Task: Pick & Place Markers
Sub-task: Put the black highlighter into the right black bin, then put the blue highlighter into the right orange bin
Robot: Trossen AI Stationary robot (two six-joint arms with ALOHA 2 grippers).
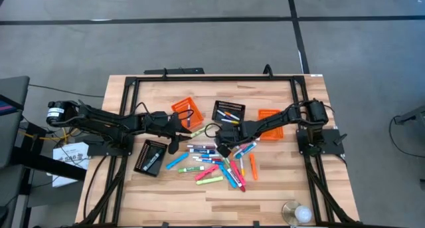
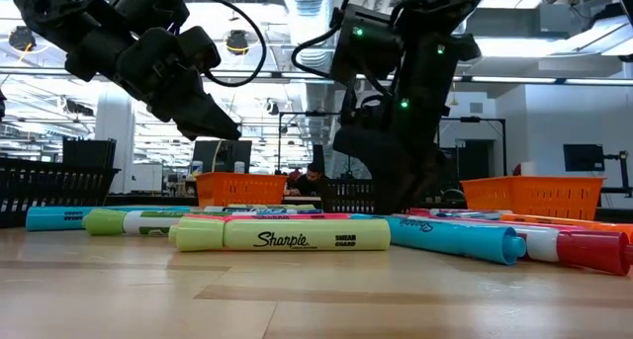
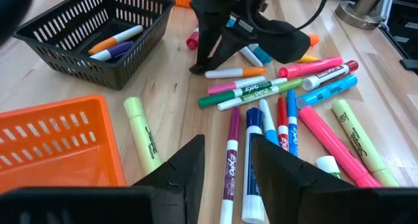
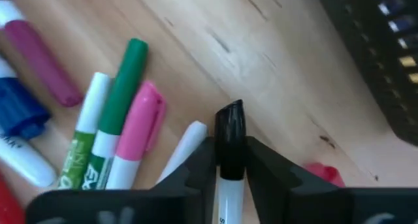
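Right end effector (image 4: 230,162) is what I look at first: from its wrist camera I see the two dark fingers (image 4: 199,168) pressed on both sides of a black-capped marker (image 4: 230,129), so it has closed on this pen. The black cap points out past the fingertips, above the wooden bench (image 4: 274,74). Just beside it lie a pink marker (image 4: 134,142), a green marker (image 4: 121,96) and a white pen (image 4: 183,149).

From the high view, the right end effector (image 1: 224,147) is low at the edge of the marker pile (image 1: 219,165) nearest the baskets, in the middle of the bench (image 1: 279,188). The pile holds pens in blue, pink, green, orange and yellow, spread loosely on the wood.

My left end effector (image 1: 178,136) hangs near the orange basket (image 1: 186,112), just beside the pile. In its wrist view the fingers (image 3: 189,168) stand apart with a gap between them, and nothing is between them. Under them I see a purple marker (image 3: 230,162) and a blue marker (image 3: 251,159) on the bench.

A black basket (image 3: 98,44) already has a few markers inside, orange and dark blue ones. Another black basket (image 1: 150,156) lies on the left side, and a second orange basket (image 1: 271,123) is on the right, partly under the right arm.

In the low view a yellow highlighter (image 2: 282,235) lies in front.
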